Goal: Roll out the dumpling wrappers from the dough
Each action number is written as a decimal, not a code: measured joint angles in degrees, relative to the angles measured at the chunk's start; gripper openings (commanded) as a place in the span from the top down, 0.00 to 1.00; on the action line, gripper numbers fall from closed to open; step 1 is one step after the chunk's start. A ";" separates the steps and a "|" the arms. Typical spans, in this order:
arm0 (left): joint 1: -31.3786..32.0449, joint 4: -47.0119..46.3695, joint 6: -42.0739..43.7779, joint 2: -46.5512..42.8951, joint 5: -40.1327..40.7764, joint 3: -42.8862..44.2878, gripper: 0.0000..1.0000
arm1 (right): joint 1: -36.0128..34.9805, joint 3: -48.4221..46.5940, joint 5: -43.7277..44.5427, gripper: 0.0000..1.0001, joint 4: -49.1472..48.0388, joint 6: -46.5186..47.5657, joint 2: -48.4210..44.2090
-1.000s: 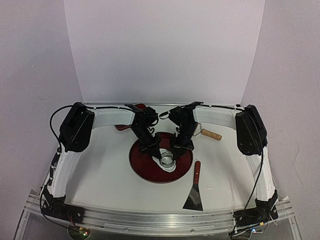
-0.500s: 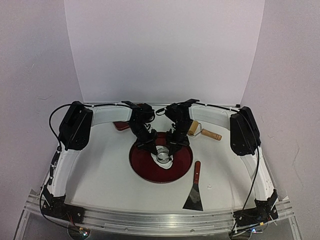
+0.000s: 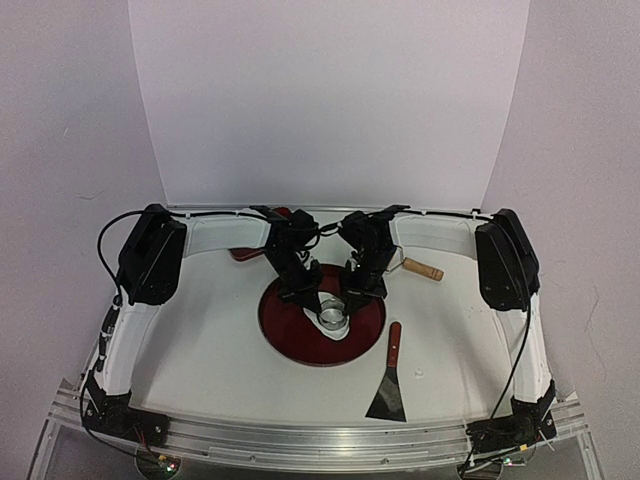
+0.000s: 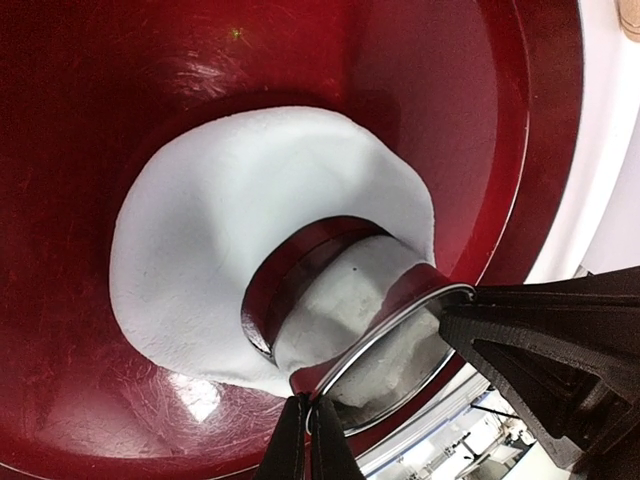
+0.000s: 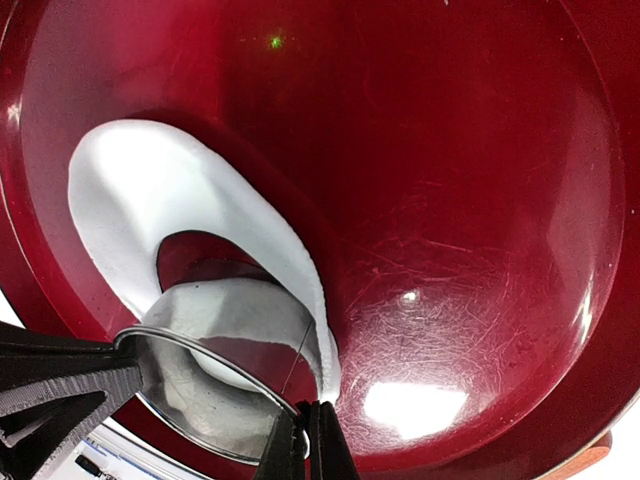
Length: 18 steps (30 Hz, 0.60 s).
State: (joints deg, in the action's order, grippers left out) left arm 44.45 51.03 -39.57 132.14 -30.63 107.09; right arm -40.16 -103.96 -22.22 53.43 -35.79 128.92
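While left claw and right claw pinch the ring cutter rim on opposite sides, it tilts directly over the dough hole.

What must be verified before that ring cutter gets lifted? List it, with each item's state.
1. The left gripper shut on the rim of the ring cutter: ok.
2. The right gripper shut on the opposite rim: ok.
3. Cutter over the dough, inside the red tray: ok.
4. Cut clean all round: cannot tell, the cutter's wall hides part of the edge.
5. The scraper and the rolling pin clear of the tray: ok.
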 measured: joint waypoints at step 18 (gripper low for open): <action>0.24 1.04 0.08 -0.11 3.85 0.83 1.00 | -0.39 -2.65 0.90 1.00 1.16 0.07 1.33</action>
State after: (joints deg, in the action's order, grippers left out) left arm 44.69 52.07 -39.49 132.03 -26.79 107.92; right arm -40.56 -106.61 -21.32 54.59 -35.73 130.26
